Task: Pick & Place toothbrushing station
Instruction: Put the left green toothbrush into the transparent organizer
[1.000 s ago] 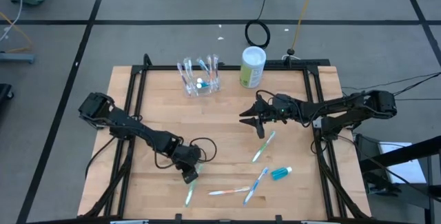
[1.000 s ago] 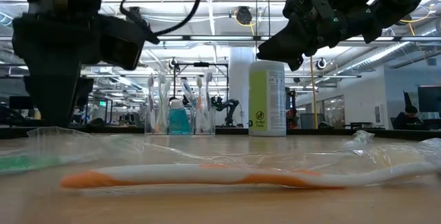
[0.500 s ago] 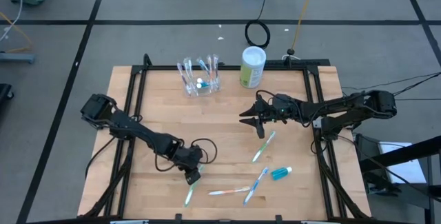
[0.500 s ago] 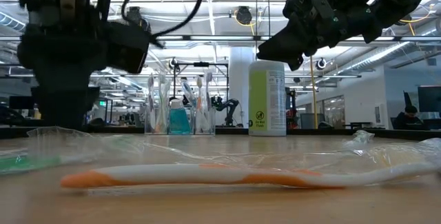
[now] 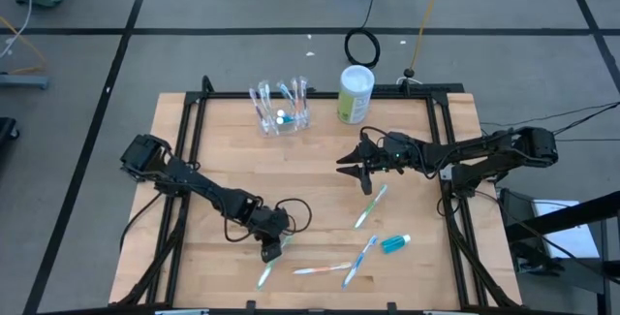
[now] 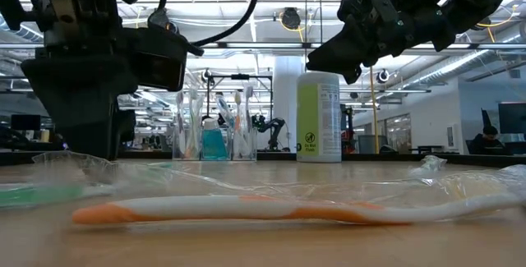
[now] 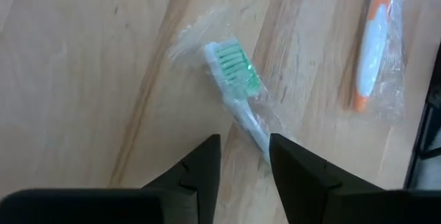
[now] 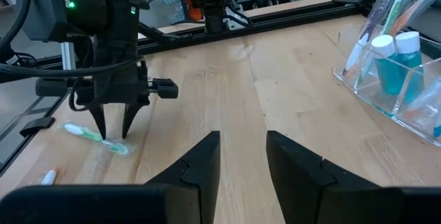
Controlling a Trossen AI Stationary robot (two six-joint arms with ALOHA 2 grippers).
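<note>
Now my left pincer [image 5: 270, 254] hangs narrowly open over the wrapped green toothbrush [image 7: 238, 85], straddling its handle to grip it. My right pincer [image 5: 353, 171] waits open mid-table; the clear holder [image 5: 279, 109] stands at the table's [image 5: 320, 160] far edge.

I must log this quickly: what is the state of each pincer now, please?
Left pincer: open, astride the green toothbrush, not closed on it.
Right pincer: open, holding nothing, above the table.
</note>
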